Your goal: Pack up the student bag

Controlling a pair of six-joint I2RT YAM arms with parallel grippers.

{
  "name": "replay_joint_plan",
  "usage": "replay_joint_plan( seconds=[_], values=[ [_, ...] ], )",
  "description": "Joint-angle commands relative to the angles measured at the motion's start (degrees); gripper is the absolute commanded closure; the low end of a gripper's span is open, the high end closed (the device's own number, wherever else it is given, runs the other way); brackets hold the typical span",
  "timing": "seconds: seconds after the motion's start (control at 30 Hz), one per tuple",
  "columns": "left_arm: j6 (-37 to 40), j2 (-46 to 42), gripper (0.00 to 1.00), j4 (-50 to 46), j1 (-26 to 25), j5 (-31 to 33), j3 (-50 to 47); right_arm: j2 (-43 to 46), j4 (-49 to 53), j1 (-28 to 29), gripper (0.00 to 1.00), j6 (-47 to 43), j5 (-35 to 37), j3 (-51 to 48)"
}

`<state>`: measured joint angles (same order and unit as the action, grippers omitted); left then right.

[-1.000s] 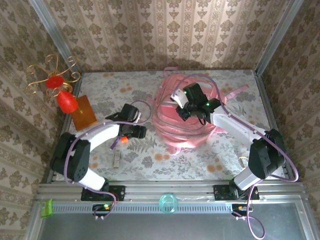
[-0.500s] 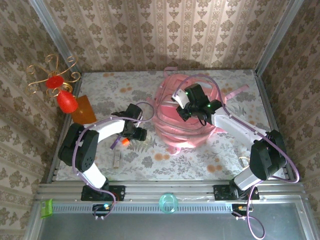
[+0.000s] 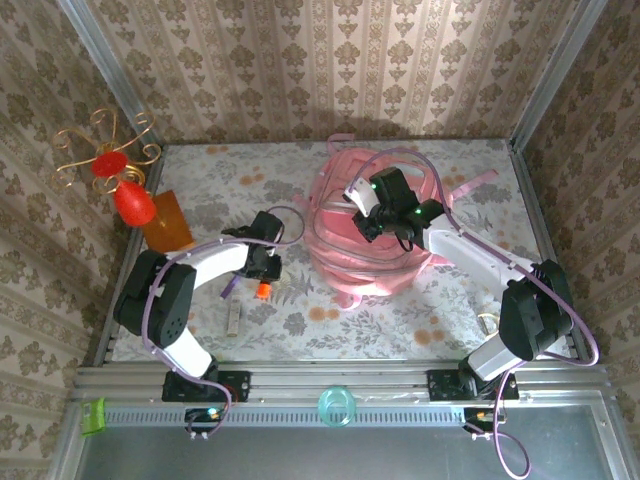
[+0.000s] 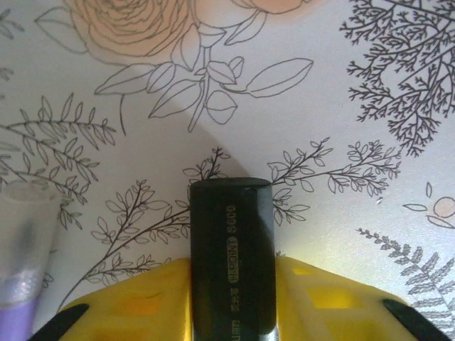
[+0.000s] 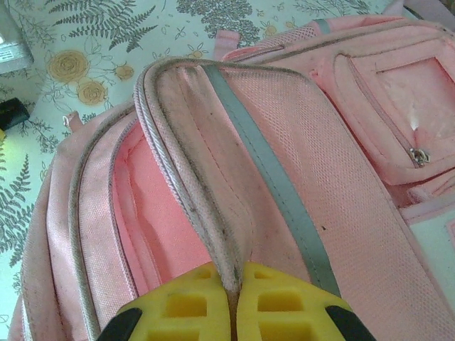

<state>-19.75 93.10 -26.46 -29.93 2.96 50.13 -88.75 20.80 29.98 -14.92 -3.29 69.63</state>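
Between left jaws, dark marker (image 4: 231,263), blurred lettering.

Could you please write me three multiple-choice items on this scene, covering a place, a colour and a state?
1. Where on the table does the orange block stand?
A. left edge
B. right edge
C. near middle

2. What colour is the student bag?
A. blue
B. pink
C. grey

3. How do the jaws of the right gripper stand?
A. wide open
B. shut, empty
C. shut on the bag's rim

Answers:
1 C, the block sits beside the left gripper.
2 B, fabric and lining are pink.
3 C, the yellow jaws pinch the piped rim of the open compartment.
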Motion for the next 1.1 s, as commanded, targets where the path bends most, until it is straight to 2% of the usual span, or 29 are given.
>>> replay_joint_plan(
  seconds=[0.0, 0.13, 0.2, 0.37, 0.47, 0.67, 0.97, 1.07],
  values=[
    [-2.4, -0.1, 0.75, -0.1, -1.5, -6.3, -2.9, 2.8, -2.2, 0.0, 1.0, 3.8, -1.5, 1.5],
    [-5.1, -5.0, 0.87, 5.1, -1.4, -7.2, -3.7, 2.7, -0.4, 0.1, 1.0, 10.2, -3.3, 3.9],
    [-8.7, -10.1, 0.93, 9.5, -1.4, -9.9, -4.8, 3.0, -0.6, 0.3, 1.0, 13.9, -5.5, 4.4],
    [-25.2, -20.1, 0.91, 26.3, -2.3, -17.4, -7.5, 4.5, -2.0, 0.4, 1.0, 22.1, -9.0, 6.4],
    [-33.6, -20.2, 0.92, 34.1, -4.4, -18.1, -5.7, 4.6, -2.1, 0.4, 1.0, 25.6, -10.9, 8.2],
    [-46.9, -14.9, 0.92, 46.1, -8.6, -13.5, -3.1, 2.0, 0.6, 0.4, 1.0, 28.7, -11.1, 13.4],
    [-54.0, -7.3, 0.81, 51.7, -12.0, -7.8, 0.8, 0.0, -0.6, 0.3, 1.0, 29.9, -13.1, 15.7],
    [-53.8, -4.5, 0.63, 51.3, -12.2, -9.6, 3.3, -0.1, -0.8, 0.1, 1.0, 30.3, -12.5, 16.0]
  ],
)
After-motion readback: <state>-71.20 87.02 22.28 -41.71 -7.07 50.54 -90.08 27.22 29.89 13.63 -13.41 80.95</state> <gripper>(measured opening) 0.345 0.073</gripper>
